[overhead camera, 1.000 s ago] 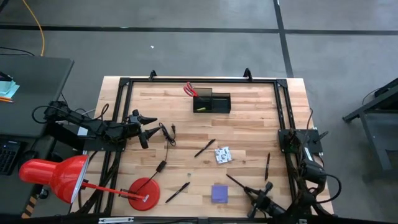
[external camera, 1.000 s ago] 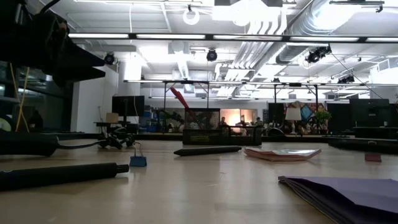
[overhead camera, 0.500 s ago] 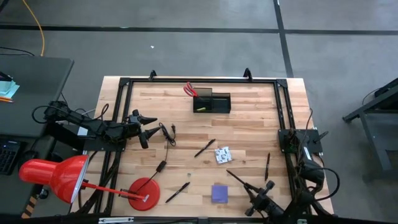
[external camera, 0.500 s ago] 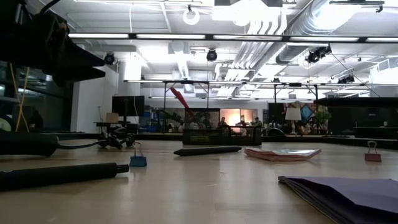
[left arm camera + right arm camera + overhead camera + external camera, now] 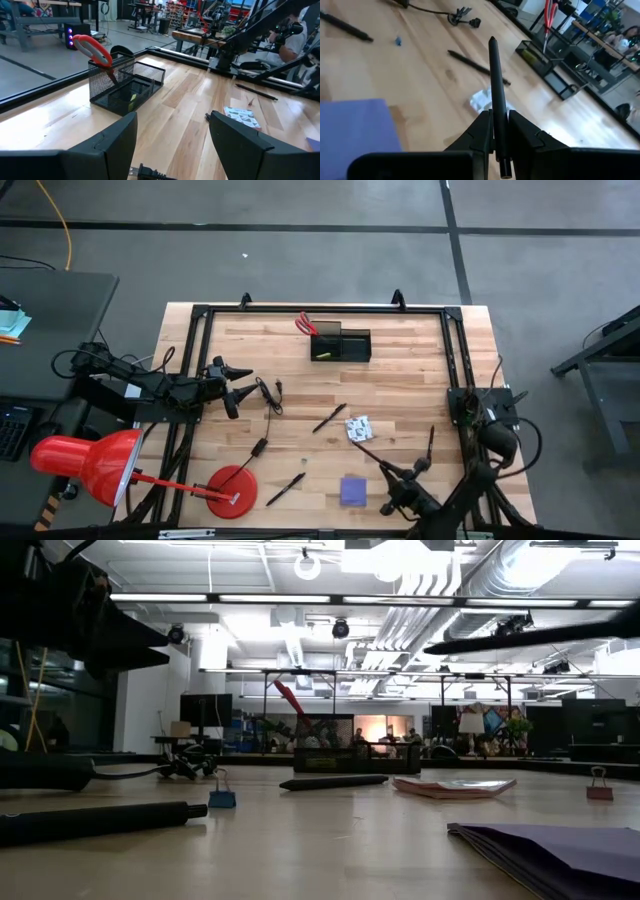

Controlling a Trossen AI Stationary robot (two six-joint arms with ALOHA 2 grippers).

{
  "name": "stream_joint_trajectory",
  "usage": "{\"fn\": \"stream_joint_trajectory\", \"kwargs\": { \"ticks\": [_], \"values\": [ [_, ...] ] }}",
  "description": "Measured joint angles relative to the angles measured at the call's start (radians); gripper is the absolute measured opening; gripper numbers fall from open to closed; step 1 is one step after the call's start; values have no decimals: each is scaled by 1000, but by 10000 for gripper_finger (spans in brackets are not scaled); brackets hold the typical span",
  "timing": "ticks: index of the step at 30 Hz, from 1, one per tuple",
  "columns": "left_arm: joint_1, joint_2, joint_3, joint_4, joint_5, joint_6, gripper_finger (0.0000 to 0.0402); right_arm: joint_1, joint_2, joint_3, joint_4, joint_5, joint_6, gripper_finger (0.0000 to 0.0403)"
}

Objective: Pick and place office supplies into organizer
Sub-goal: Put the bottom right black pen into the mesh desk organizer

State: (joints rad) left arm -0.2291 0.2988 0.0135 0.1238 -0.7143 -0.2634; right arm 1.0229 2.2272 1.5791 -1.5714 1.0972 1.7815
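The right gripper [image 5: 496, 131], at about five o'clock on the table [image 5: 400, 380] in the high view, has its fingers pinched tight on a slim black pen [image 5: 495, 95]. The pen is clamped near one end so the free length juts out ahead, which would let it be tipped tip-first into a cup. In the low view the pen shows as a dark bar well clear of the wood, so it is carried, not resting. Just beside the gripper, toward six o'clock, lies the purple sticky-note pad [image 5: 353, 490], flat and untouched. Toward the centre sits the white patterned packet [image 5: 358, 428], with another black pen [image 5: 328, 418] close by at its ten o'clock and two more loose pens [image 5: 285, 489] [image 5: 431, 442] apart on the boards. At nine o'clock the left gripper [image 5: 170, 145] waits with its fingers spread wide and nothing between them, aimed across the table. Farthest off, at twelve o'clock, stands the black mesh organizer [image 5: 340, 343]; the red-handled scissors [image 5: 95, 52] already lean in its taller cup and a small yellow piece [image 5: 132, 98] lies in the lower tray. The held pen probably has to cross most of the table to reach it.
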Motion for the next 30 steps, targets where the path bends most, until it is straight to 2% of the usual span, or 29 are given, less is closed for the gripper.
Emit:
{"fn": "stream_joint_trajectory", "kwargs": {
  "ticks": [10, 19, 30],
  "values": [
    [0, 0, 0, 0, 0, 0, 232, -114, -162, 1, 0, 27, -265, 30],
    [0, 0, 0, 0, 0, 0, 232, -252, -296, 2, 0, -4, -522, 32],
    [0, 0, 0, 0, 0, 0, 232, -439, -390, 2, 1, -45, -789, 30]
  ]
}}
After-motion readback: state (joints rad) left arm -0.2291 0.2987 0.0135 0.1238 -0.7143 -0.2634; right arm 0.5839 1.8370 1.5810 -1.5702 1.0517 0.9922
